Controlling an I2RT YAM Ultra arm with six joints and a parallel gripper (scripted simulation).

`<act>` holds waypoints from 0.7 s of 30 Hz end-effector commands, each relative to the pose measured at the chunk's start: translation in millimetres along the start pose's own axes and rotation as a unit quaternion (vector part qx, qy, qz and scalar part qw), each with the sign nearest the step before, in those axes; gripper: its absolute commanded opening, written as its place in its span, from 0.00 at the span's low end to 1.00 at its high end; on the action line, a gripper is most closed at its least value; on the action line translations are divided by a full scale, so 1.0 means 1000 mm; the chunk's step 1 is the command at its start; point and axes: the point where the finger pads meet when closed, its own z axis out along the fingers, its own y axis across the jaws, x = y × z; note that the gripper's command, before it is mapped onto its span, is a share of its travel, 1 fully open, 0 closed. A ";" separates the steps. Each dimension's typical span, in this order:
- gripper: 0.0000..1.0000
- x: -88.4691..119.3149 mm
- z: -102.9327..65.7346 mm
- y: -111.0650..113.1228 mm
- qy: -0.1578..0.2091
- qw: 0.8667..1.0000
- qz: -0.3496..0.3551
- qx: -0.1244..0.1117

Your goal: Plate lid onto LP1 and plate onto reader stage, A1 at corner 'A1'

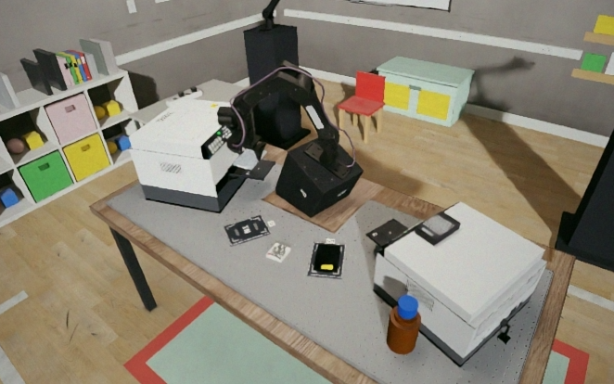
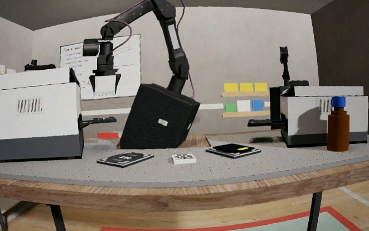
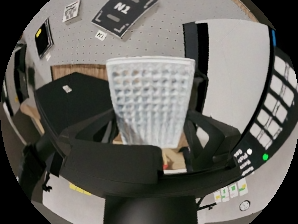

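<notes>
One plate (image 2: 104, 85) (image 3: 151, 100) between the jaws (image 2: 105, 87), above the stage's (image 2: 98, 120) edge.

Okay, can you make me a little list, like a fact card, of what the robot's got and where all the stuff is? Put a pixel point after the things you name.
Gripper (image 1: 250, 151) (image 2: 105, 91) (image 3: 150, 111): shut on the clear well plate (image 1: 248, 158) (image 2: 105, 83) (image 3: 150, 97)
Plate: up in the air, above the reader's stage (image 1: 260, 170) (image 2: 102, 120)
Black lid with yellow mark (image 1: 325, 253) (image 2: 229, 148) (image 3: 41, 40): on LP1
Dispenser's stage (image 1: 388, 232) (image 2: 261, 123): no plate on it
N1 (image 1: 246, 230) (image 2: 125, 158) (image 3: 120, 12): nothing on it
Blue-capped brown bottle (image 1: 402, 334) (image 2: 338, 130): upright beside the dispenser
</notes>
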 end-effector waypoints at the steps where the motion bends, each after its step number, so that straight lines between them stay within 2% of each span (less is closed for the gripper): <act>1: 0.86 0.009 -0.014 -0.012 -0.007 1.000 -0.014 0.015; 2: 0.86 0.011 -0.008 -0.011 -0.014 1.000 -0.017 0.003; 4: 0.86 0.016 -0.007 -0.012 -0.020 1.000 -0.025 -0.001; 6: 0.86 0.016 -0.007 -0.012 -0.020 1.000 -0.025 -0.001; 7: 0.86 0.017 -0.014 -0.014 -0.021 0.999 -0.026 0.008; 11: 0.86 0.029 -0.006 -0.015 -0.029 0.999 -0.037 -0.007; 14: 0.86 0.039 -0.005 -0.016 -0.025 0.999 -0.037 -0.007; 16: 0.86 0.045 -0.010 -0.019 -0.021 0.999 -0.038 0.002; 17: 0.86 0.046 -0.004 -0.017 -0.031 0.999 -0.041 -0.009; 21: 0.86 0.057 -0.003 -0.018 -0.034 0.998 -0.047 -0.012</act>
